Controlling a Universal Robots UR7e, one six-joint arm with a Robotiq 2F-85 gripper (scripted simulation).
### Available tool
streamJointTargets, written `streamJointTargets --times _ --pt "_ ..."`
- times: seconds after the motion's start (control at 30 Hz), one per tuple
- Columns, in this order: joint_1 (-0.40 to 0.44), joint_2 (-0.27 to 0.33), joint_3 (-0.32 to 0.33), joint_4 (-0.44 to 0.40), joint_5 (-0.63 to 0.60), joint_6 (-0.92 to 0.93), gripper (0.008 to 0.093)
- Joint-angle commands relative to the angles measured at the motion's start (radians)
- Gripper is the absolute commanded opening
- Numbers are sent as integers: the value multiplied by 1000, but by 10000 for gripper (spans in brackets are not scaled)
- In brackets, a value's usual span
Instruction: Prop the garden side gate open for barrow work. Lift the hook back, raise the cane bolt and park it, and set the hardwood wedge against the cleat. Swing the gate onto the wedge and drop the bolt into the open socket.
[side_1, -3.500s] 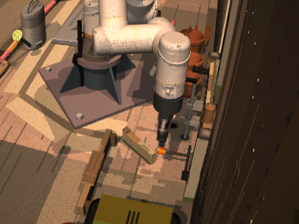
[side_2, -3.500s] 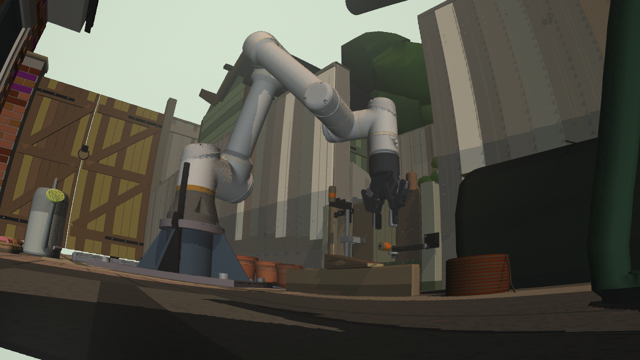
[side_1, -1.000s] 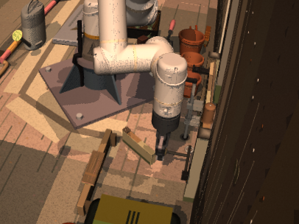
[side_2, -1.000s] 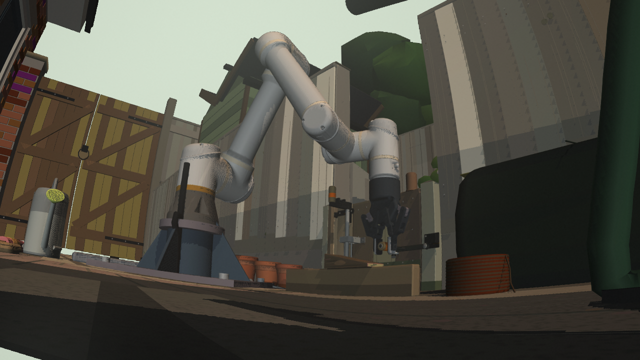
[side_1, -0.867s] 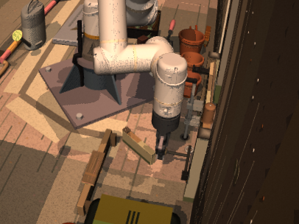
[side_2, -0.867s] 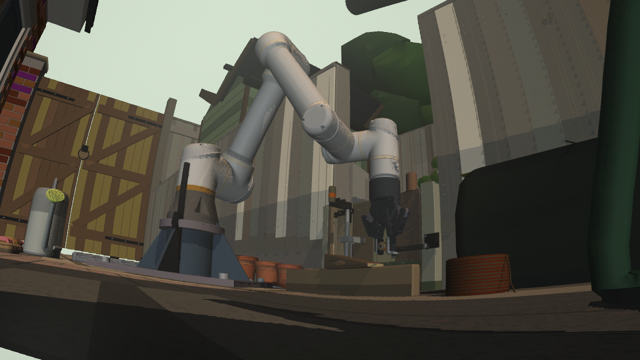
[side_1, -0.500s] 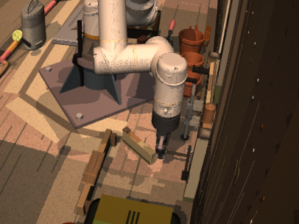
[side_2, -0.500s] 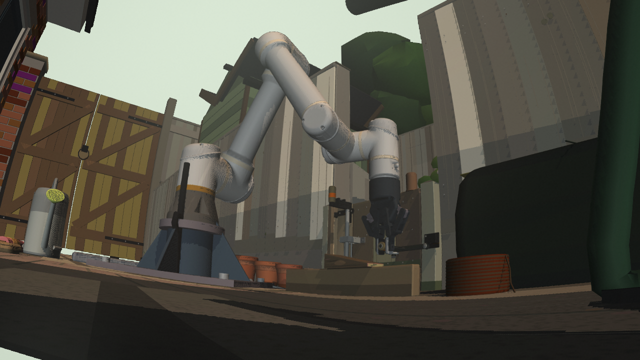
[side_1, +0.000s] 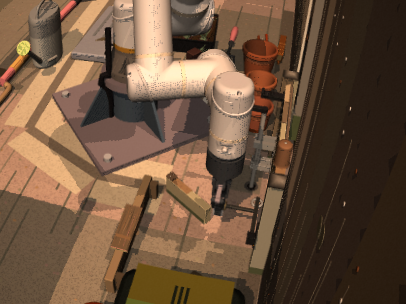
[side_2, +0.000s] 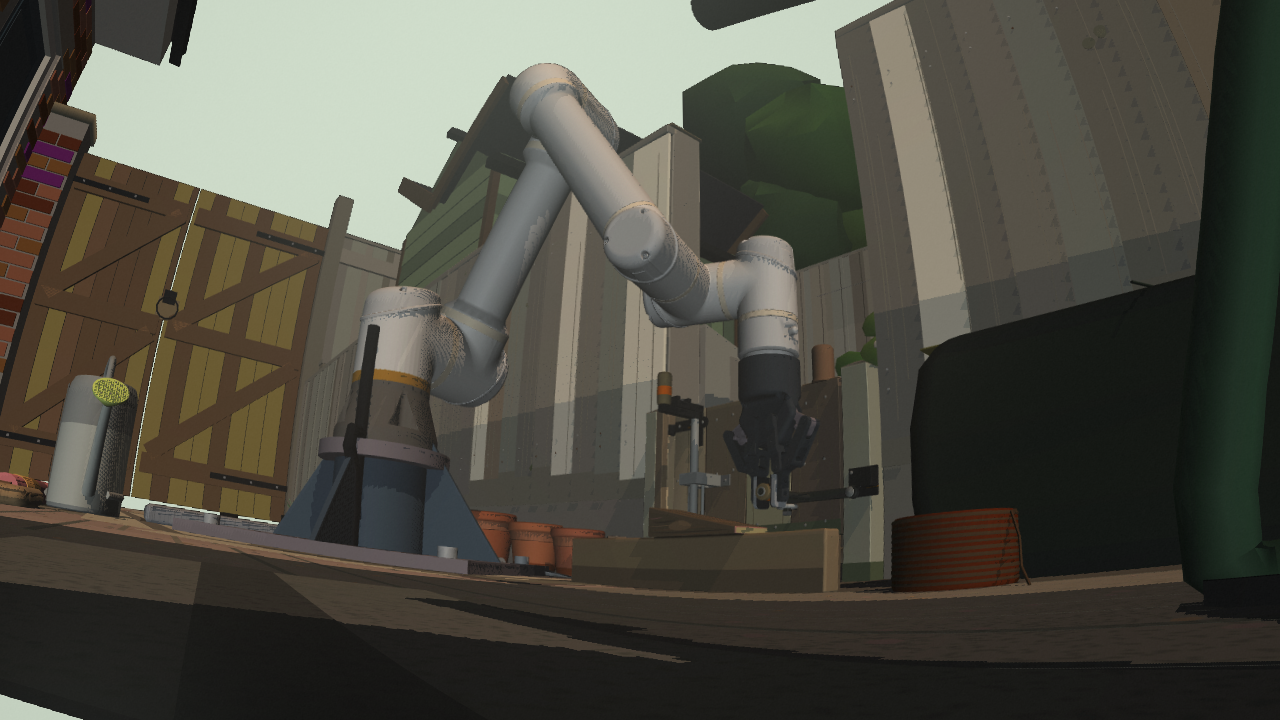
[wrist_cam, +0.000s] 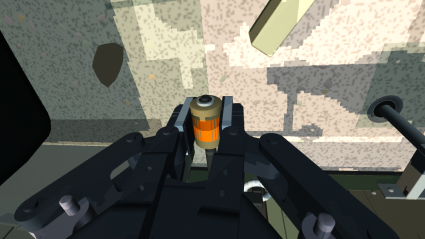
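Observation:
The hardwood wedge (side_1: 188, 197) lies on the paving just left of my gripper (side_1: 218, 206), apart from the long wooden cleat (side_1: 131, 223) further left. My gripper (wrist_cam: 206, 114) is closed around the orange-banded knob (wrist_cam: 206, 122) at the end of the hook's dark rod (side_1: 239, 207), low beside the gate (side_1: 268, 215). The rod (side_2: 819, 493) runs level from the knob (side_2: 763, 492) to a plate on the gate. The cane bolt (side_1: 256, 150) stands upright against the gate further along, its foot in a dark floor socket (wrist_cam: 385, 108). The wedge's pale end (wrist_cam: 278, 25) shows in the wrist camera.
Terracotta pots (side_1: 261, 70) stand in a row by the gate behind the bolt. A yellow barrow body (side_1: 177, 286) sits at the near edge. A coiled hose (side_2: 956, 548) lies on the ground nearby. A watering can (side_1: 45, 32) stands far left. The arm's base plate (side_1: 127, 117) fills the middle.

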Motion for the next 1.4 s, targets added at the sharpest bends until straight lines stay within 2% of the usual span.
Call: streamJointTargets --times 0.0,0.67,1.37 --pt "0 -1 0 0 0 0 80" --pt "-1 -23 -6 27 0 -1 80" --pt "-7 -60 -34 92 0 -7 80"
